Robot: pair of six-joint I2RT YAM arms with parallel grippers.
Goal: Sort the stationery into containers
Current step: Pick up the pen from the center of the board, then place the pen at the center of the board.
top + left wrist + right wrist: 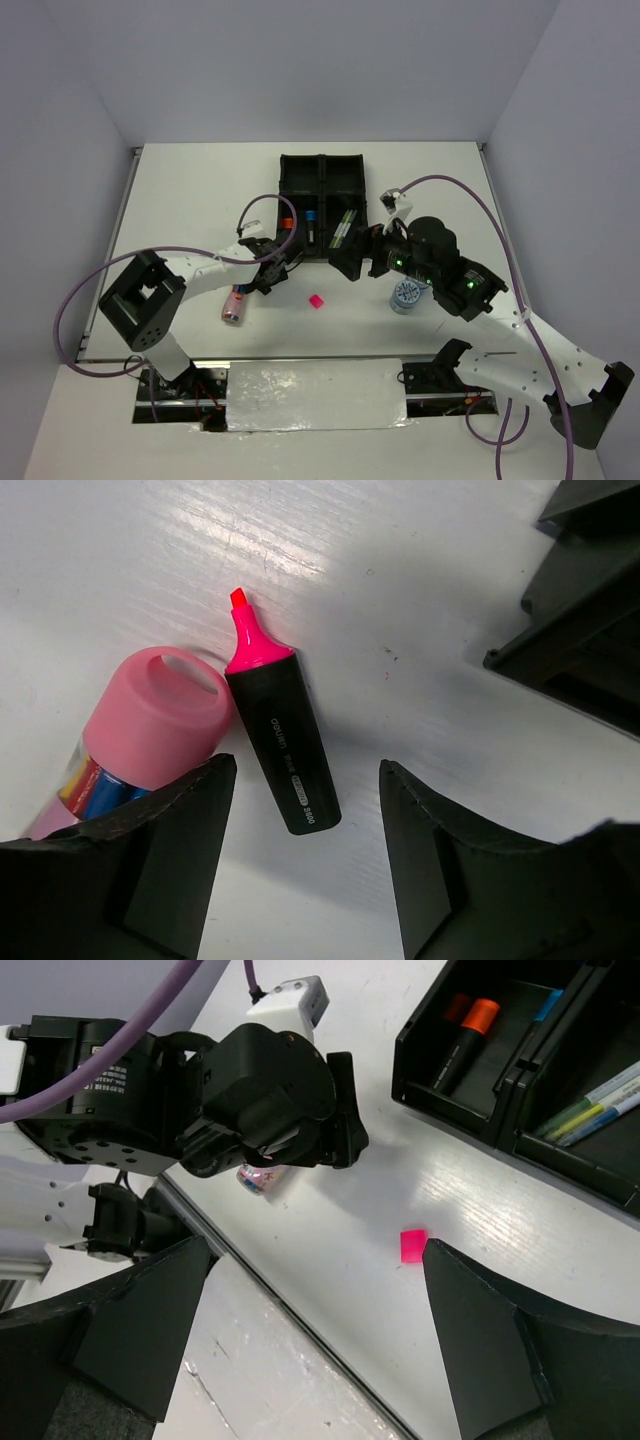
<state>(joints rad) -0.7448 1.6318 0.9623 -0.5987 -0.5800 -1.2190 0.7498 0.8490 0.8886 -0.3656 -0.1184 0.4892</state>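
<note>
Flat on the table [430, 590], just ahead of the left tool [307, 780]: a black highlighter [285, 735], pink end pointing away from the tool. Close against that pink end: the pink tube [150, 715], lying on its side and partly hidden behind one finger [170, 860]. Cannot tell whether tube and highlighter touch.

Left tool open, fingers standing either side of the highlighter's rear end. No contact to be seen, nothing gripped. At the right edge of that wrist view: a corner of the black tray [590, 630].

Seen from above, tray at mid-table, beyond both tools. In its near-left compartment: an orange-capped highlighter [289, 222] and a blue-capped one [312, 215], both lengthwise. In the near-right compartment: thin pens [343, 228], laid at a slant.

Right tool [318, 1250] wide open and empty, hanging over the table by the tray's near-right corner. In its wrist view, right at the tip of one finger [500, 1340]: a small pink square [412, 1245], flat on the table, between the two tools and apart from the tray.

Beside the right arm: a blue-white roll [405, 296], standing on end on the table, apart from the square and well apart from the tube.
</note>
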